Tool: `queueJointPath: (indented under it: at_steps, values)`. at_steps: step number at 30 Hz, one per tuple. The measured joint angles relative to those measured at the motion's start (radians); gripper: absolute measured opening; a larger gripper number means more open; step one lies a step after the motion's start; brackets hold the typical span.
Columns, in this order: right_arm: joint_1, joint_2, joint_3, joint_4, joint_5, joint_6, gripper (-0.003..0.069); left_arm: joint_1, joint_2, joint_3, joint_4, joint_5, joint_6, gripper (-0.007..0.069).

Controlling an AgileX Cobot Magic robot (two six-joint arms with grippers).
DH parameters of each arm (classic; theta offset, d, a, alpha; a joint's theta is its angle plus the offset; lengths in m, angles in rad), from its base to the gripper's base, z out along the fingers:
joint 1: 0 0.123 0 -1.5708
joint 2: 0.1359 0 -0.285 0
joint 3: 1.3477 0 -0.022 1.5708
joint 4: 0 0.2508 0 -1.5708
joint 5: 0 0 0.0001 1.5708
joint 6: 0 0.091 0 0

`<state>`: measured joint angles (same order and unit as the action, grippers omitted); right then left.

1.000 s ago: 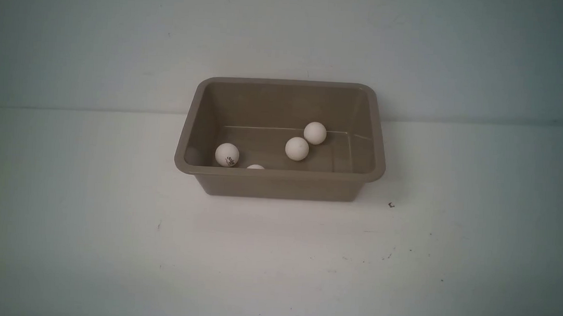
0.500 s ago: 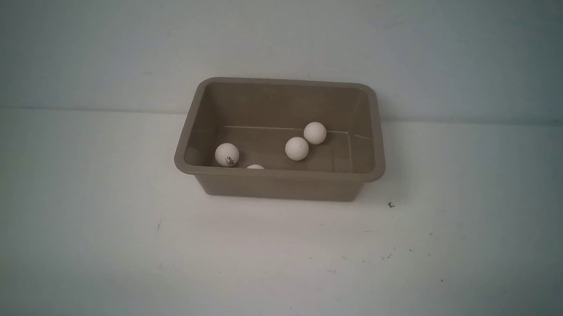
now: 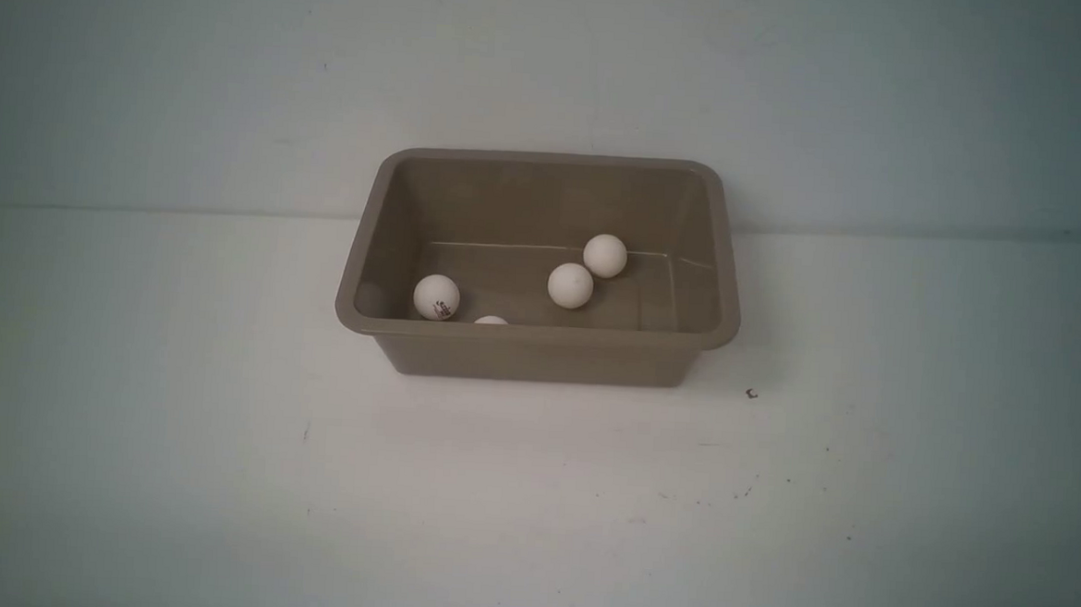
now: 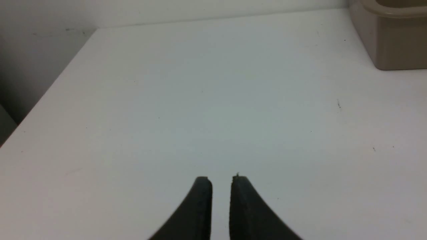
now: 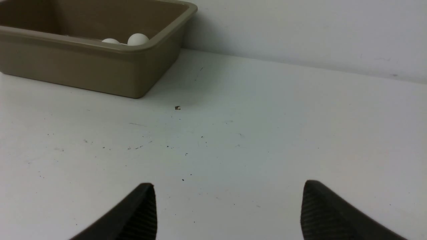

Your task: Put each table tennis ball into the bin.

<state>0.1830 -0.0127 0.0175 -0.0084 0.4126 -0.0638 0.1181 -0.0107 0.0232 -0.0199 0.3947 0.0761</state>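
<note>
Front view shows four small, smooth white table tennis balls inside the rectangular taupe-brown plastic bin (image 3: 538, 350) with rounded corners and a flared rim. One ball with a dark printed logo (image 3: 436, 297) lies near the bin's left wall. A second ball (image 3: 491, 320) sits just beside it, mostly hidden behind the near rim. Two more lie toward the middle: one ball (image 3: 570, 285) touches or nearly touches another ball (image 3: 605, 255) that rests by the back wall.

No ball lies on the table outside the bin.

The left gripper (image 4: 221, 180) has its black fingers drawn almost together, only a thin slit between them, and nothing between them. It hangs over bare table, well apart from the bin, whose corner shows at the edge of the left wrist view.

The right gripper (image 5: 229, 186) has its ribbed black fingers spread wide, with nothing held, above the table and away from the bin.

The white tabletop (image 3: 219, 435) carries small dark specks and scuffs, and one tiny dark mark (image 3: 751, 394) sits near the bin's right front corner. A plain pale wall (image 3: 146, 70) rises behind the table.
</note>
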Motion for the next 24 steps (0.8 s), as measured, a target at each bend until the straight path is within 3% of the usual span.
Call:
queueJointPath:
  at_steps: [24]
  values:
    - [0.0,0.0,0.0,0.0,0.0,-0.034,0.0525,0.0,0.0,0.0,0.0,0.0,0.0,0.0068]
